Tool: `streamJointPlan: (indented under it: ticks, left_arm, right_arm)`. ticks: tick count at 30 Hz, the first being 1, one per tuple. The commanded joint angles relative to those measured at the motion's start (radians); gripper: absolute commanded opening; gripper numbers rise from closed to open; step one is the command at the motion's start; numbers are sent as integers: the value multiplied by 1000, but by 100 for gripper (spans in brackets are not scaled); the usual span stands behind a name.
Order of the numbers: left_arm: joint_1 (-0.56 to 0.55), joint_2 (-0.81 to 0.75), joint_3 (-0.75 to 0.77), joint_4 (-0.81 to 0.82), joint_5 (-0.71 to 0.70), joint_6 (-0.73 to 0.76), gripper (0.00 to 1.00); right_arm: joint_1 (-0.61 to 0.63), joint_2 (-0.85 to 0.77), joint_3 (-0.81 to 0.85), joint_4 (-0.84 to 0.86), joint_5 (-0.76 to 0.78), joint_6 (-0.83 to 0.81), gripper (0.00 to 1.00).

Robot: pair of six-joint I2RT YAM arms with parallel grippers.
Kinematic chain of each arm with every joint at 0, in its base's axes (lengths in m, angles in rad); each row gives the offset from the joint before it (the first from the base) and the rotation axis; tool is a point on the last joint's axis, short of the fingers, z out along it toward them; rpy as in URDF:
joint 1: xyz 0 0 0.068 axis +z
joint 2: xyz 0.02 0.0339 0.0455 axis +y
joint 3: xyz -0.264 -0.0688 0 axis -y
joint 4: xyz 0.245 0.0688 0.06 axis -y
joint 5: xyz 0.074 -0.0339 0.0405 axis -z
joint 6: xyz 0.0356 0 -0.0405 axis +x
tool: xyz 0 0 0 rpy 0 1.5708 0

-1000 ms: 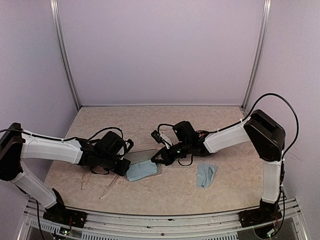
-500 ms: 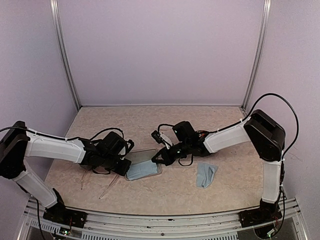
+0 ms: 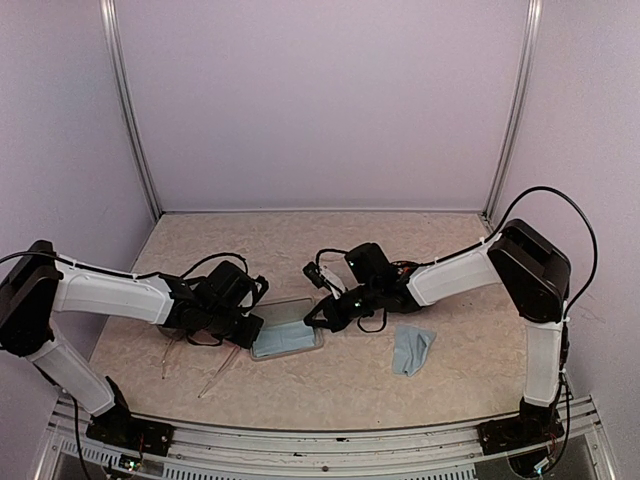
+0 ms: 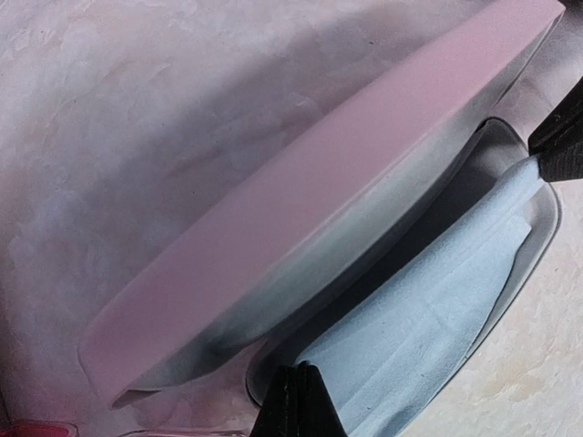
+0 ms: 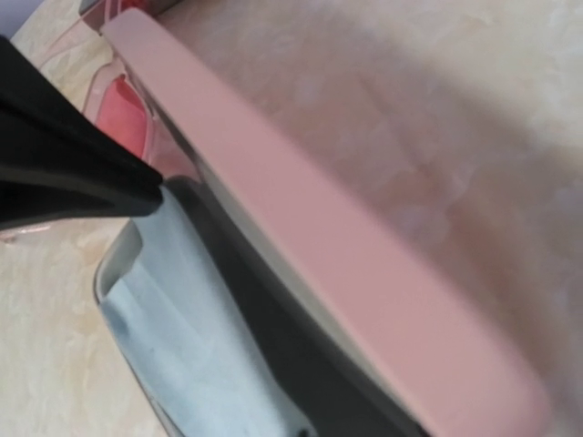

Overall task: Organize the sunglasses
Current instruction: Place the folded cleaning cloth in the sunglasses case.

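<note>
my left tool (image 4: 297,390) and right tool (image 5: 150,189) were each pinched tight on an end of the light-blue cloth (image 4: 428,300) lying in the open pink case (image 4: 301,218). i took this for the lining step: laying the cloth flat before any glasses went in. the red-pink sunglasses (image 5: 123,107) lay on the table (image 3: 330,250) just beside the case. their pale temples pointed toward the front edge. next, i judged, meant releasing the cloth, lifting clear, then taking the pair by its frame.
</note>
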Motion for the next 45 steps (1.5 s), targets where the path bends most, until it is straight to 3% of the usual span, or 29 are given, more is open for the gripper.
streamJointPlan:
  ticks: [1, 10, 18, 28, 34, 38, 45]
  left_arm:
    - [7, 13, 24, 21, -15, 14, 0]
    - [7, 11, 17, 20, -11, 9, 0]
    - [7, -12, 23, 6, -17, 1, 8]
    - [6, -79, 14, -18, -41, -18, 26]
    - [6, -185, -18, -43, -82, -58, 44]
    - [-13, -269, -58, -73, -104, -154, 48]
    - [-119, -358, -126, -158, -196, -359, 59]
  right_arm:
    - [10, 19, 26, -5, 15, -9, 0]
    - [10, 28, 46, -17, 21, -10, 1]
    - [10, 25, 73, -53, 43, -24, 18]
    - [9, -63, 15, -83, 92, -36, 31]
    - [10, -165, -58, -94, 140, -38, 38]
    - [9, -218, -112, -91, 165, -23, 47]
    - [11, -244, -176, -54, 166, 5, 52]
